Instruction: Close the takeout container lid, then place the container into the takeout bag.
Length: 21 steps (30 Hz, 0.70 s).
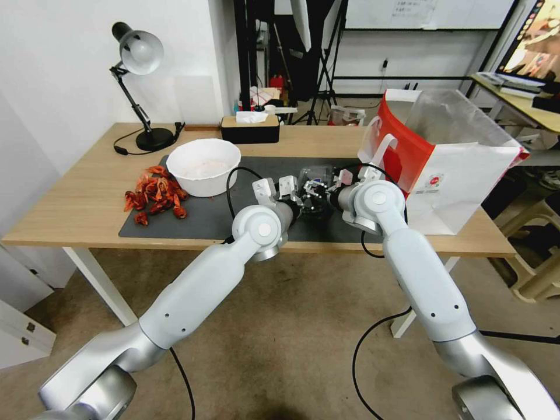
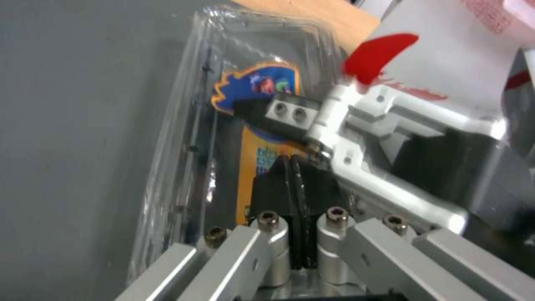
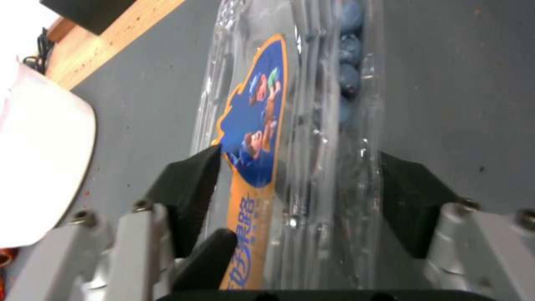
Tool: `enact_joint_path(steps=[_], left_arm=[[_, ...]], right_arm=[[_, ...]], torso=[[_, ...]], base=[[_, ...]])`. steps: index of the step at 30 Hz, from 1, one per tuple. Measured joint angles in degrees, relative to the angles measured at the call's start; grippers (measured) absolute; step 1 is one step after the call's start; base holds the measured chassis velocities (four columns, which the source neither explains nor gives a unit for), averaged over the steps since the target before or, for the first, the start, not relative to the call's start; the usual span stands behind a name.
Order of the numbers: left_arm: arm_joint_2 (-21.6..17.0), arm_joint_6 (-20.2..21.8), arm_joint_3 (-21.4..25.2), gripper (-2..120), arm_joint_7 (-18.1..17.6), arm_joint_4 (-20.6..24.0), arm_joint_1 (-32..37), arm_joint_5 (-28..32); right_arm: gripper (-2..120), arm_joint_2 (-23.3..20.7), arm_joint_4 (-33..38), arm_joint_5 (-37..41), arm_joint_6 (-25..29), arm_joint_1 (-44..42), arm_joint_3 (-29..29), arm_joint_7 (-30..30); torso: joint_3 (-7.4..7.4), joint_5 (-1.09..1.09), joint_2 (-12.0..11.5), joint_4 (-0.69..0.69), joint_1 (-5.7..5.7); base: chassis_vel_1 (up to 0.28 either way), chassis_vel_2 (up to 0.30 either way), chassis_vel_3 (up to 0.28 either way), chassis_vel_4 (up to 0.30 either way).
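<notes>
Takeout container [image 3: 312, 138] lies on the dark mat [image 1: 198, 219] on the bench [image 1: 76, 198] beside the takeout bag [image 1: 461, 181], its lid [image 2: 250, 108] down, with the right end effector [image 3: 295, 196] wide around it and the left end effector [image 2: 292, 184] pinched closed against its top.

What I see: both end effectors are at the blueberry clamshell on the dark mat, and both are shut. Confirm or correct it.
Only one is shut. The right wrist view shows the right end effector open, its black pads spread to either side of the blueberry clamshell. The left end effector is shut. Both are at the clamshell on the dark mat.
</notes>
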<state>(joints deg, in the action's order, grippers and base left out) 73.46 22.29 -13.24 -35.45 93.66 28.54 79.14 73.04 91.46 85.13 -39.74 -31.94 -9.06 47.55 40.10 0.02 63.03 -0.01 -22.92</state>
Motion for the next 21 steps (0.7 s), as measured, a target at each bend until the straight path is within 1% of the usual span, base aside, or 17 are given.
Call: enact_joint_path(steps=[3, 4, 7, 8, 11, 12, 13, 15, 16, 17, 21], left_arm=[[-0.23, -0.02, 0.08, 0, -0.01, 0.22, 0.07, 0.03], [-0.23, -0.02, 0.08, 0, -0.01, 0.22, 0.07, 0.03], [-0.46, -0.03, 0.17, 0, 0.0, 0.42, 0.18, 0.04], [-0.46, -0.03, 0.17, 0, 0.0, 0.42, 0.18, 0.04], [-0.65, -0.03, 0.26, 0, 0.0, 0.57, 0.25, 0.04], [-0.65, -0.03, 0.26, 0, 0.0, 0.57, 0.25, 0.04], [-0.69, -0.03, 0.3, 0, -0.01, 0.61, 0.27, 0.04], [-0.84, -0.04, 0.39, 0, -0.02, 0.76, 0.37, 0.0], [-0.84, -0.04, 0.39, 0, -0.02, 0.76, 0.37, 0.0], [-0.92, -0.04, 0.43, 0, -0.02, 0.85, 0.43, -0.03], [-1.13, -0.04, 0.97, 0, 0.01, 1.4, 0.83, -0.2]], right_arm=[[47, -0.21, -0.01, -0.2, 0.19, -0.15, -0.12, 0.05], [47, -0.21, -0.01, -0.2, 0.19, -0.15, -0.12, 0.05], [32, -0.22, -0.01, -0.47, 0.47, -0.23, -0.19, 0.03], [32, -0.22, -0.01, -0.47, 0.47, -0.23, -0.19, 0.03], [17, -0.16, -0.01, -0.67, 0.65, -0.23, -0.21, 0.03], [17, -0.16, -0.01, -0.67, 0.65, -0.23, -0.21, 0.03], [14, -0.14, -0.01, -0.73, 0.68, -0.23, -0.2, 0.03], [3, -0.1, -0.01, -0.94, 0.86, -0.23, -0.2, 0.03], [3, -0.1, -0.01, -0.94, 0.86, -0.23, -0.2, 0.03], [0, -0.1, 0.0, -0.97, 0.88, -0.23, -0.2, 0.03], [0, -0.2, 0.16, -0.97, 0.98, -0.23, -0.2, 0.13]], torso=[[0.0, -0.01, 0.0, 0.01, 0.0], [0.0, -0.01, 0.0, 0.01, 0.0], [0.0, -0.01, 0.0, 0.01, 0.0], [0.0, -0.01, 0.0, 0.01, 0.0], [0.0, -0.02, 0.0, 0.01, 0.0], [0.0, -0.02, 0.0, 0.01, 0.0], [0.0, -0.02, 0.0, 0.01, 0.0], [0.0, -0.02, 0.0, 0.01, 0.0], [0.0, -0.02, 0.0, 0.01, 0.0], [0.0, -0.02, 0.0, 0.01, 0.0], [0.0, -0.02, 0.0, 0.01, 0.0]], base=[[0.0, 0.0, 0.0, 0.0], [0.0, 0.0, 0.0, 0.0], [0.0, 0.0, 0.0, 0.0], [0.0, 0.0, 0.0, 0.0], [0.0, 0.0, 0.0, 0.0], [0.0, 0.0, 0.0, 0.0], [0.0, 0.0, 0.0, 0.0], [0.0, 0.0, 0.0, 0.0], [0.0, 0.0, 0.0, 0.0], [0.0, 0.0, 0.0, 0.0], [0.0, 0.0, 0.0, 0.0]])
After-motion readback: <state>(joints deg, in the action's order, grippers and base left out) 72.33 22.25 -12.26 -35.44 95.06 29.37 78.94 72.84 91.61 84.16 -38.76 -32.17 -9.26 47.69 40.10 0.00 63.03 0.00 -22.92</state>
